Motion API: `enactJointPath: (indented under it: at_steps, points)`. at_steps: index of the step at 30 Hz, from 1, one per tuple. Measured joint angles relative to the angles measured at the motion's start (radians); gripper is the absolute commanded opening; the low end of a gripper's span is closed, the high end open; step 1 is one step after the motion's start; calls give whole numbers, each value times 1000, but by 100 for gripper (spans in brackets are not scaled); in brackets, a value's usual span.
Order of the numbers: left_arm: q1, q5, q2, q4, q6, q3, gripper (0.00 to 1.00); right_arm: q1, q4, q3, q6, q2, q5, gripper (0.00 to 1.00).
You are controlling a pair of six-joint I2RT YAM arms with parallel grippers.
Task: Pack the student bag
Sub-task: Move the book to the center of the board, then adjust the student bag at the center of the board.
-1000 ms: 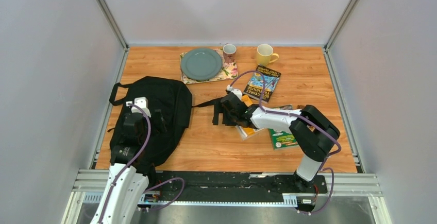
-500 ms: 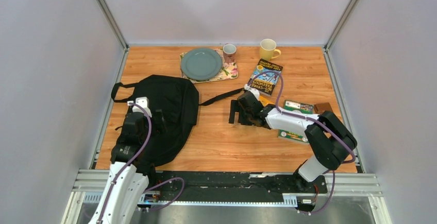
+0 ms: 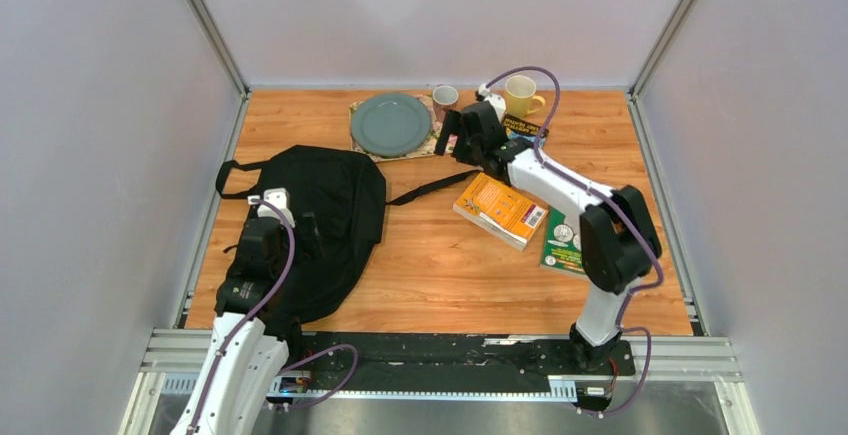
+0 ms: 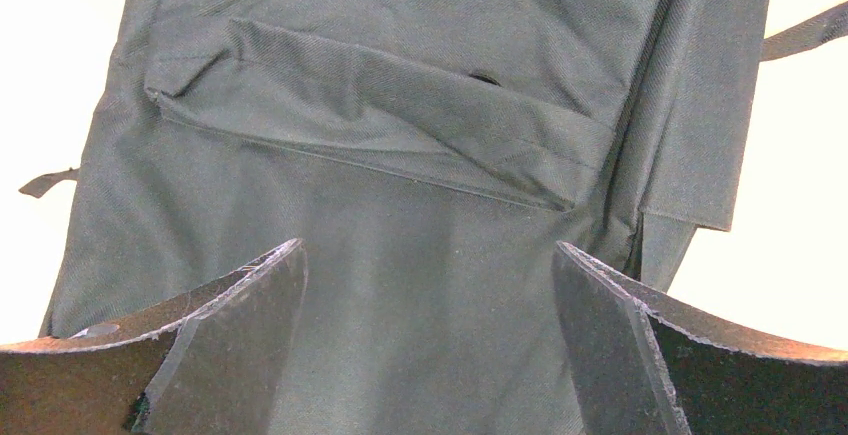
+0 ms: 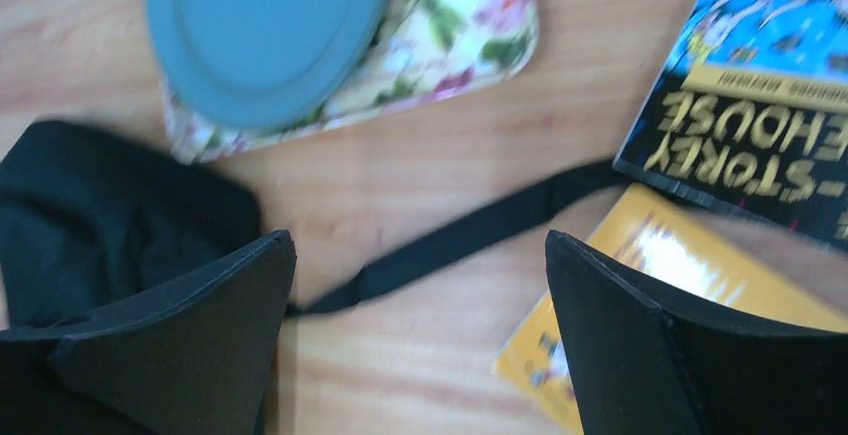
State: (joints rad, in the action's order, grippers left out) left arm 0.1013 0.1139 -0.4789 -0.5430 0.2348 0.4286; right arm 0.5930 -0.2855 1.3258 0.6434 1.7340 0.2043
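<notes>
The student bag (image 3: 320,220), a black backpack, lies flat on the left half of the wooden worktop (image 3: 440,275). Its carry loop (image 3: 234,179) sticks out at the far left corner. The left claw (image 4: 428,255) hangs just above the bag's fabric, spread wide with nothing between its fingers. In the left wrist view a flapped front pocket (image 4: 380,115) lies just beyond the fingertips.

A long black strap (image 3: 425,188) runs from the bag's right side across bare wood. It ends near the corner of an orange book (image 3: 500,210).

Farther back, a grey-blue plate (image 3: 390,123) sits on a flowered mat (image 5: 470,25). A small brownish mug (image 3: 445,98) stands at the mat's far right corner.

The right arm reaches far forward. The right claw (image 5: 418,245) hovers over the right end of the mat, spread wide and holding nothing. The right wrist view, which is somewhat blurred, shows the strap passing below the gap between its fingers.

A yellow mug (image 3: 520,95) stands near the back edge, just right of the claw. A dark book with yellow lettering (image 5: 740,125) lies just in front of that mug, mostly hidden by the arm in the top view. The orange book lies nearer, tilted on the wood, and its far corner lies just short of the dark book in the right wrist view. A green book (image 3: 563,245) lies to its right, partly hidden by the right arm.
</notes>
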Motion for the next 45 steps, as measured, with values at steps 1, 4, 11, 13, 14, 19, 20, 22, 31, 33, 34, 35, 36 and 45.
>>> enactJointPath:
  at_steps: [1, 4, 11, 13, 14, 19, 20, 22, 31, 33, 34, 35, 36, 45]
  points:
    - [0, 0, 0, 0, 0, 0, 98, -31, 6, 47, -5, 54, -2, 99]
    - [0, 0, 0, 0, 0, 0, 98, -87, 9, 126, -16, 182, -17, 97]
    - [0, 1, 0, 0, -2, 0, 98, -160, 24, 187, -34, 389, -67, 95]
    - [0, 1, 0, 0, -2, 0, 98, -171, 33, 194, -30, 390, -74, 95]
    - [0, 0, 0, 0, -2, 0, 98, -177, 36, 191, -29, 390, -75, 95]
    - [0, 0, 0, 0, -2, 0, 98, -220, 97, 73, -15, 328, -61, 96]
    - [0, 0, 0, 0, -2, 0, 98, -230, 115, 35, -13, 306, -55, 96]
    - [0, 0, -2, 0, -3, 0, 98, -248, 135, -33, -12, 262, -47, 96]
    - [0, 14, -12, 0, -2, 0, 98, -288, 145, -218, -41, 113, -40, 96]
    - [0, 34, -13, -1, -2, 0, 98, -283, 134, -269, -52, 48, -78, 96]
    - [0, 43, -13, -1, -2, 0, 98, -275, 129, -286, -57, 13, -114, 96]
    - [0, 53, -13, -3, -2, 0, 98, -265, 127, -293, -58, -14, -146, 96]
    - [0, 61, -13, -5, -2, 0, 98, -248, 130, -296, -58, -42, -177, 96]
    - [0, 105, 19, -15, -1, 0, 98, 60, 229, -277, -31, -74, -386, 97]
